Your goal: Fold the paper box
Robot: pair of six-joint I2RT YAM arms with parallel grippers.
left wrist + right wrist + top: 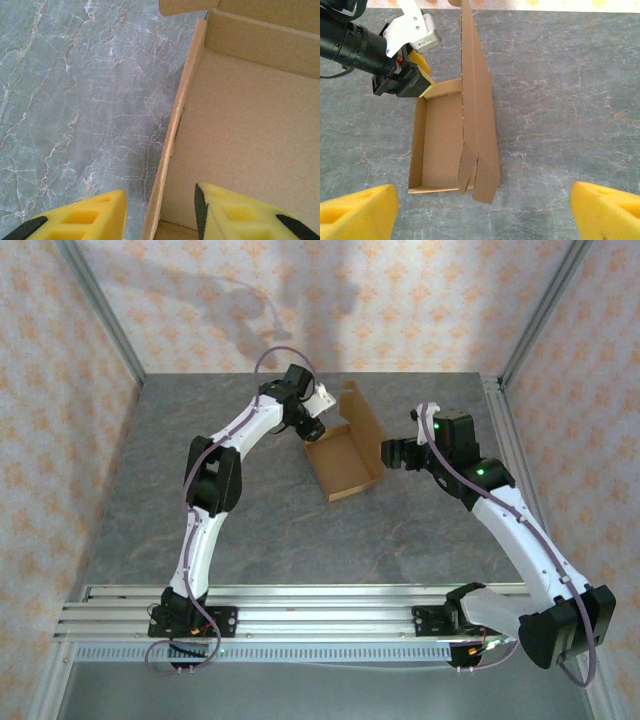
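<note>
The paper box [345,468] is a shallow brown cardboard tray in the middle of the table, with its tall lid flap [360,420] standing upright on its right side. My left gripper [313,430] is at the tray's far left corner. In the left wrist view its yellow fingers [90,217] straddle the tray's side wall [180,115] with a gap on each side, so the left gripper [160,200] is open. My right gripper [484,192] stands wide open and holds nothing, just right of the upright flap [477,120] and apart from it.
The grey marbled table [270,530] is ringed by patterned walls and metal posts. An aluminium rail [300,605] with both arm bases runs along the near edge. The left arm's wrist [375,50] hangs over the tray's far corner.
</note>
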